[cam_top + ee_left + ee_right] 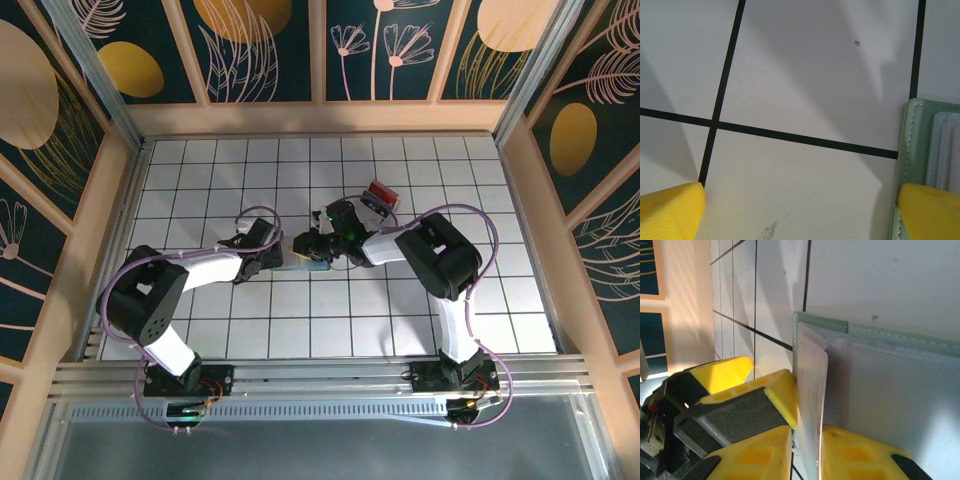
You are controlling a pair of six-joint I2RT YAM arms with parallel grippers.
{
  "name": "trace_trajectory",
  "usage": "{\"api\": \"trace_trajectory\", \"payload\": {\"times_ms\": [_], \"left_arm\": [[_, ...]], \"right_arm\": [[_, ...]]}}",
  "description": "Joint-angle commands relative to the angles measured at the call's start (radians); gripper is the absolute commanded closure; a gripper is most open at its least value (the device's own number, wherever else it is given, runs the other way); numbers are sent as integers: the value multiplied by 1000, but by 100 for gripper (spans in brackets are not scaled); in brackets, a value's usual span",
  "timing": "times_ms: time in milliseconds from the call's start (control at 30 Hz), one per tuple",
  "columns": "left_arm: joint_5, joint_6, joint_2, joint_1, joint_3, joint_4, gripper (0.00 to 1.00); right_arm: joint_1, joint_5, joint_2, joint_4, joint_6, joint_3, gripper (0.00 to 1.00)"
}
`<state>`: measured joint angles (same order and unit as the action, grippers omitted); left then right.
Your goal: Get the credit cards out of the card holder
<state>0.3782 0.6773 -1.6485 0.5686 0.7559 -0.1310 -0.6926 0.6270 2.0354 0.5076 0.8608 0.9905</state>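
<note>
The grey-blue card holder with a green stitched rim lies open on the white tiled table, between both arms. A pale credit card stands up out of its edge pocket. My right gripper is closing on this card, a yellow finger on each face. My left gripper is wide open over bare tile. Its right fingertip rests on the card holder's edge, and shows as a yellow wedge next to the card.
A clear plastic box with red and black contents sits just behind the right gripper. Wooden walls enclose the table on three sides. Open tiles lie in front of and to both sides of the arms.
</note>
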Motion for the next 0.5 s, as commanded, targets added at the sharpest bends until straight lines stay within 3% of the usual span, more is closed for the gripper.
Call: {"api": "trace_trajectory", "payload": {"times_ms": [0,300,467], "left_arm": [[11,1,-35,-3,0,-56,1],[11,2,-39,-3,-1,-58,1],[8,2,-37,-3,-1,-58,1]], "right_arm": [[9,57,-50,106,33,-42,79],[22,94,-53,262,114,-111,81],[22,85,-37,258,116,-102,85]]}}
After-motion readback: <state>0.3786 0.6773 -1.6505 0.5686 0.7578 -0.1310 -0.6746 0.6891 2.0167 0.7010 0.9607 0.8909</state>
